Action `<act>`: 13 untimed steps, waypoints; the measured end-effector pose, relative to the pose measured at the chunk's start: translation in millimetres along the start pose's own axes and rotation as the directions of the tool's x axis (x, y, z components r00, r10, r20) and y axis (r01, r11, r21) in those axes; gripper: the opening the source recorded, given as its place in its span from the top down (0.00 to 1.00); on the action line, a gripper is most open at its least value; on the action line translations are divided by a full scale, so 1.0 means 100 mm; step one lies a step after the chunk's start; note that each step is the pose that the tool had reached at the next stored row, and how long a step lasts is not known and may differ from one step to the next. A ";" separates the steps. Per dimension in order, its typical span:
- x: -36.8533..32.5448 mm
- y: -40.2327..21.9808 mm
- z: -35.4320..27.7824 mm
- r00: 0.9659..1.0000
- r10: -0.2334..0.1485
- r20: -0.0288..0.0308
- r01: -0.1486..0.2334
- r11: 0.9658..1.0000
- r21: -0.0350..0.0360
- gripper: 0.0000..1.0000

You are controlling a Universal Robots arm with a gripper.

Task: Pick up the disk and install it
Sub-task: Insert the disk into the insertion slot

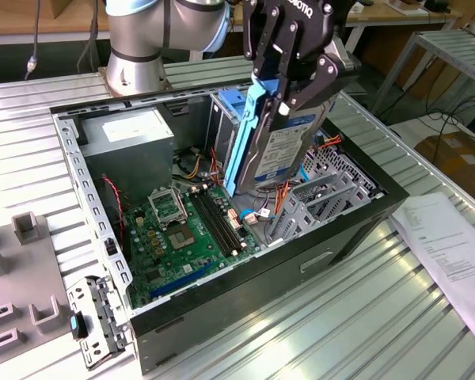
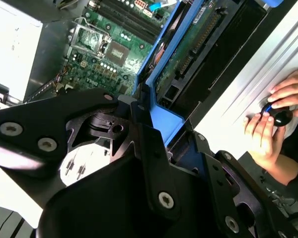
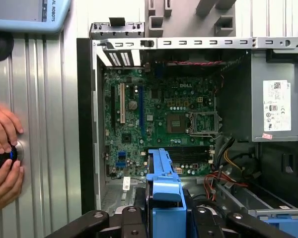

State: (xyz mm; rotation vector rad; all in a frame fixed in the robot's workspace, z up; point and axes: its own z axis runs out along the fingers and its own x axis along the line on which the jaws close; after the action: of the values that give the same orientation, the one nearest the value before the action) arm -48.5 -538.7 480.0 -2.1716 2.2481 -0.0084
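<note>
The disk (image 1: 281, 150) is a grey hard drive with a pale label and a bright blue carrier frame. It stands on edge, tilted, with its lower end inside the open computer case (image 1: 356, 229), beside the grey drive cage (image 1: 218, 127). My gripper (image 1: 289, 99) is shut on the disk's upper part, one black finger on each side. In both wrist views the blue frame runs out from between my fingers: the disk (image 2: 161, 106) is seen edge-on, and the disk (image 3: 166, 193) hangs over the motherboard's edge. My gripper (image 2: 169, 141) (image 3: 166, 220) stays clamped on it.
The green motherboard (image 1: 182, 229), a power supply (image 1: 131, 134) and loose cables (image 1: 281, 202) lie inside the case. A perforated bracket with a blue knob (image 1: 95, 321) lies outside the case at the exterior view's left. Paper sheets (image 1: 451, 245) lie at its right. A person's hands (image 3: 2, 148) (image 2: 268, 129) rest on a knob beside the case.
</note>
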 end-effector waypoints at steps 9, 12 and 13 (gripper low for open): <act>-0.002 -0.445 0.024 1.000 0.000 0.000 0.000 1.000 0.000 0.63; 0.016 -0.524 0.033 1.000 0.000 0.000 0.000 1.000 0.000 0.63; 0.047 -0.543 0.036 1.000 0.000 0.000 0.000 1.000 0.000 0.63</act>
State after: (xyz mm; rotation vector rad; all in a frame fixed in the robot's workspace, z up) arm 5.6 -545.2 477.2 -2.1717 2.2482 -0.0084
